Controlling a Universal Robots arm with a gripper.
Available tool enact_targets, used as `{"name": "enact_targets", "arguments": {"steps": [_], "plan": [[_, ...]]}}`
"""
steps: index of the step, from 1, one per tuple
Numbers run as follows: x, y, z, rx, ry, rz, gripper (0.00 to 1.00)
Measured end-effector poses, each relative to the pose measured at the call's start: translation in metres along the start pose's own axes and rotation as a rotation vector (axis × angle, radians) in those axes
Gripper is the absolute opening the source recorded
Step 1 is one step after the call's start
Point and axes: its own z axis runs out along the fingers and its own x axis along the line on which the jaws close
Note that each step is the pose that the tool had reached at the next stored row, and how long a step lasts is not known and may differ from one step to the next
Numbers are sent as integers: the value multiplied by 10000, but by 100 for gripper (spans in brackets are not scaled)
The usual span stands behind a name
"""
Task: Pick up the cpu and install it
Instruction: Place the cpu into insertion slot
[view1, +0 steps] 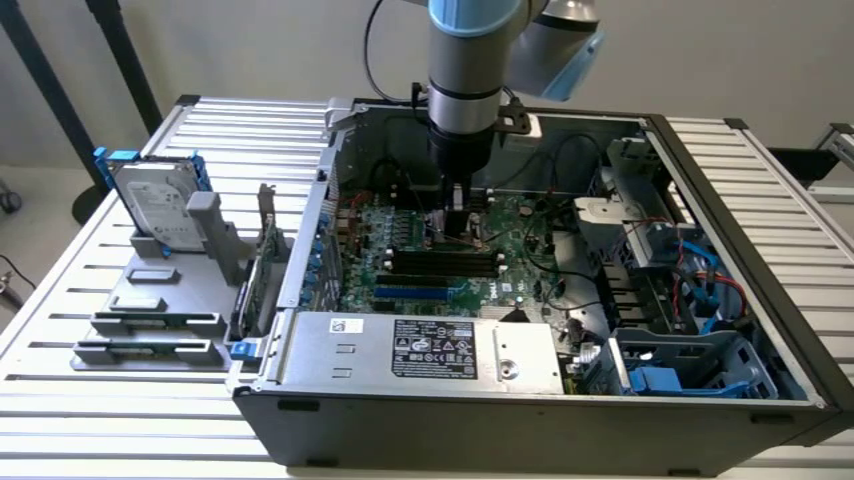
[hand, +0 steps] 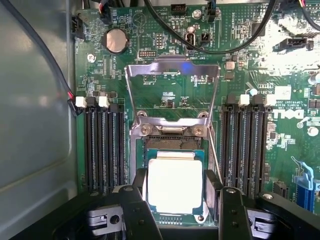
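While the grey robot arm reaches straight down into the open dark-grey metal computer case (view1: 534, 420), its black two-fingered gripper (hand: 176, 179) is clamped on the small flat square cpu (hand: 175, 192) with the silvery metal top, one finger against each side edge. The cpu is held just above the socket of the green motherboard (hand: 170, 95), between two banks of black memory slots (hand: 105, 145), toward the far middle of the case. A silver hinged retention frame (hand: 172, 70) stands swung open just beside it.
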Motion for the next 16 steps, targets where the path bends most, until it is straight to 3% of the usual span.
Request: {"name": "enact_targets", "arguments": {"steps": [16], "plan": [[3, 28, 10, -14, -12, 7, 55]]}}
